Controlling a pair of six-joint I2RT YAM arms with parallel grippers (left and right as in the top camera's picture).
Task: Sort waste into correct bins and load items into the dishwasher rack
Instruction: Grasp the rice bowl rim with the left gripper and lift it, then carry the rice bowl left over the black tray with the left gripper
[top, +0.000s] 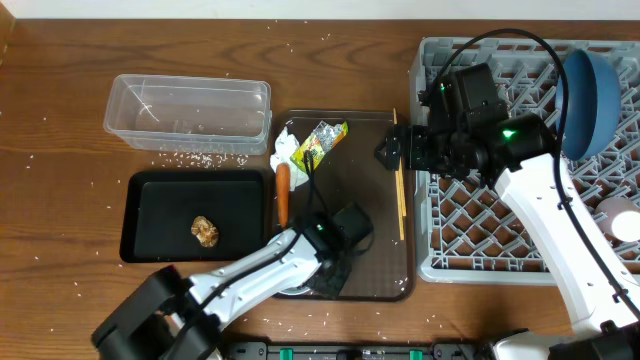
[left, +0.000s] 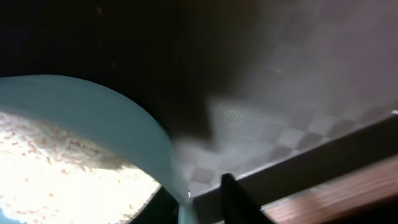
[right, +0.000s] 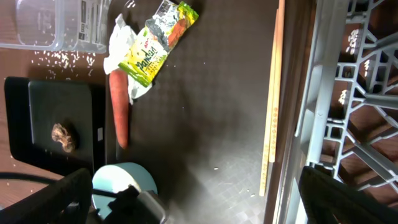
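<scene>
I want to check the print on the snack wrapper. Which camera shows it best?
The right wrist view: the snack wrapper fills a good patch, printed face up, lying partly on the crumpled tissue near the carrot. Overhead shows the snack wrapper small, print unreadable. The left wrist view misses it.

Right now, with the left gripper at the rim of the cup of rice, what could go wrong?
1. The cup holds loose rice; if the left gripper lifts it by the rim alone, it may tilt and spill.
2. The carrot lies close beside the cup and could get knocked.
</scene>
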